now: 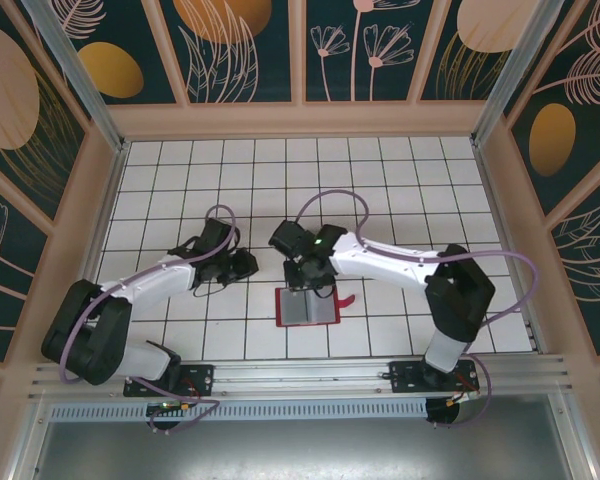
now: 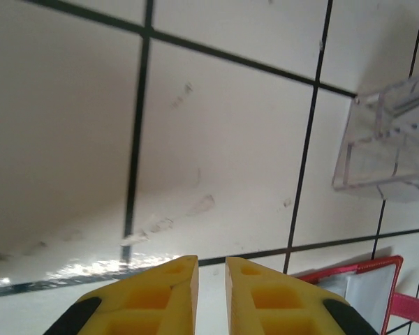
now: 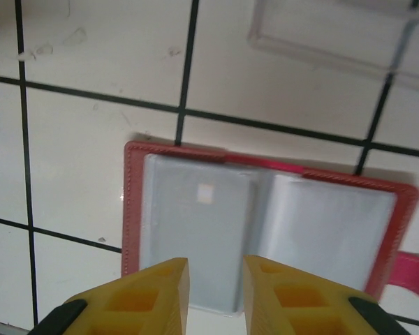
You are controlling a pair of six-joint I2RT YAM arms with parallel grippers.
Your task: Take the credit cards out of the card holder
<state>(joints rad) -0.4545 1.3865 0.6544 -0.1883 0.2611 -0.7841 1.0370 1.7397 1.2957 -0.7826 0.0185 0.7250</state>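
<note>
The red folding card holder [image 3: 328, 230] with its soft grey lining lies flat and open on the white tiled worktop [image 1: 380, 180]. It is open like that so the pockets face up and can be reached.

The right pincer [image 3: 215, 269] hangs right over the far edge of the card holder, above the left pocket. Its two yellow fingers [image 3: 157, 286] are a little apart, and I see nothing pinched between them. I think the gap is small because a card is so thin. Below this pincer, in that left pocket, is a flat pale grey shape with a tiny white square on it. I take it for one of the credit cards [image 3: 195, 230], not yet out. The right pocket looks pale too, but I cannot tell if a card is inside. The small red tab [image 3: 415, 272] sticks out far to the pincer's right.

The left pincer [image 2: 211, 262] is moving, off to the side, over bare worktop. Its fingers are nearly pressed together and hold nothing. A corner of the card holder shows just to its right. It looks to be keeping out of the way.

A clear plastic tray [image 2: 384, 150] sits ahead and to the right of the left pincer, and ahead of the right pincer. I guess the cards go there.
</note>
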